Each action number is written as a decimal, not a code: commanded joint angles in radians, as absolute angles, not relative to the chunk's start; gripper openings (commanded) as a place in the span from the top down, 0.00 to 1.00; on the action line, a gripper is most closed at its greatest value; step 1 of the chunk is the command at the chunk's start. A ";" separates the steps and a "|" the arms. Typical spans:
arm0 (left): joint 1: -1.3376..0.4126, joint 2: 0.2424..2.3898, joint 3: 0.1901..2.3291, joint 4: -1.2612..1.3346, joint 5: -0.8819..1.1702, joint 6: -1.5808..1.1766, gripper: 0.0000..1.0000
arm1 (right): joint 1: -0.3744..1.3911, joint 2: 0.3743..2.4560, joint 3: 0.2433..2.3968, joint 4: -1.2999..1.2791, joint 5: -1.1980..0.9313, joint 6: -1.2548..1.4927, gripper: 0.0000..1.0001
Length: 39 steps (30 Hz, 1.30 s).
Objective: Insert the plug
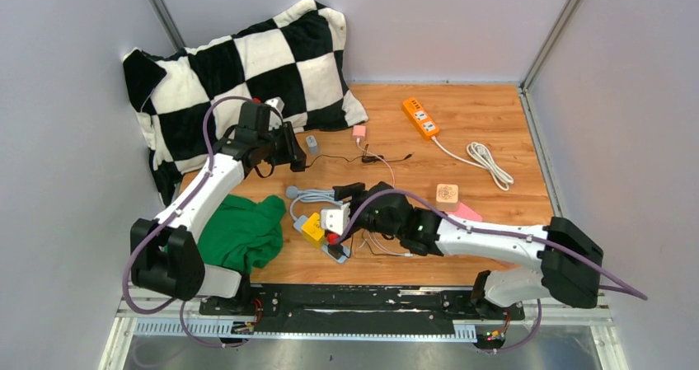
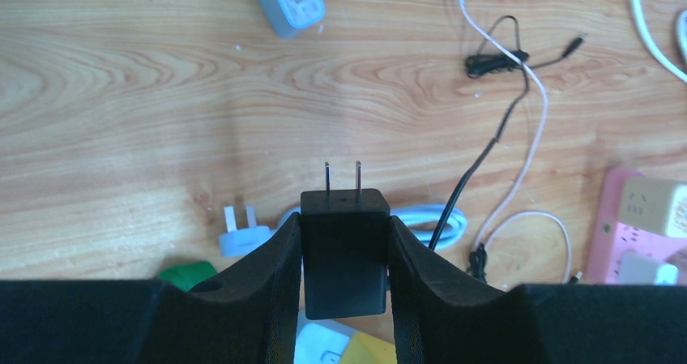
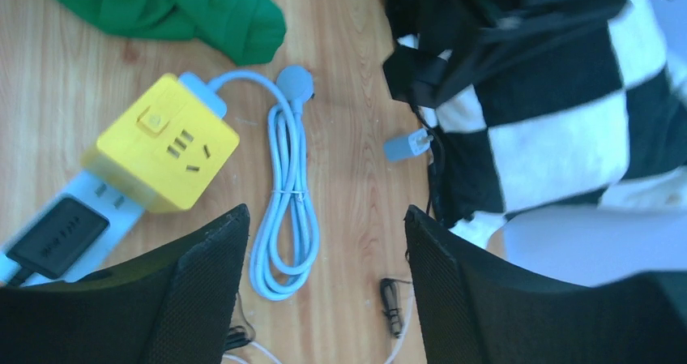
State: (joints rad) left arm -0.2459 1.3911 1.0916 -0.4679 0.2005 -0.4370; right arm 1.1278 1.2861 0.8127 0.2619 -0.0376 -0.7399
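Black plug [image 2: 344, 254]: sitting pinched tight in the left gripper [image 2: 344, 222], hanging in the air above the tabletop [image 2: 121, 96], not touching the wood. Squeezing it from both sides with the two dark fingers [image 2: 275, 259], narrow and snug, with both metal pins poking out in front and showing clearly. In the view from above, hanging close to the checkered pillow [image 1: 247, 65] and well apart from the yellow socket cube [image 3: 166, 141]. Probably carrying the plug toward a socket right now, with the pushing-in not yet done. Hovering the right gripper [image 3: 326, 218] near the yellow socket cube and the white power strip [image 3: 113, 214], standing wide, holding nothing and touching nothing. Next, most likely needing to bring the plug across, turning it so the two pins are pointing straight at two matching slots, then pressing in gently and straight. Maybe also needing to hold the socket steady with the other gripper. Risking bent pins or a sliding cube if coming in crooked.
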 commanded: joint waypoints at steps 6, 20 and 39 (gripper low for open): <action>-0.253 1.234 1.000 -0.485 0.313 -0.531 0.74 | 1.238 1.453 0.746 0.644 0.096 -1.373 0.43; -0.256 1.122 0.899 -0.467 0.349 -0.572 0.74 | 1.305 1.748 0.872 0.844 0.261 -1.656 0.43; -0.264 1.092 0.864 -0.469 0.346 -0.574 0.75 | 1.268 1.931 1.004 0.871 0.386 -1.796 0.60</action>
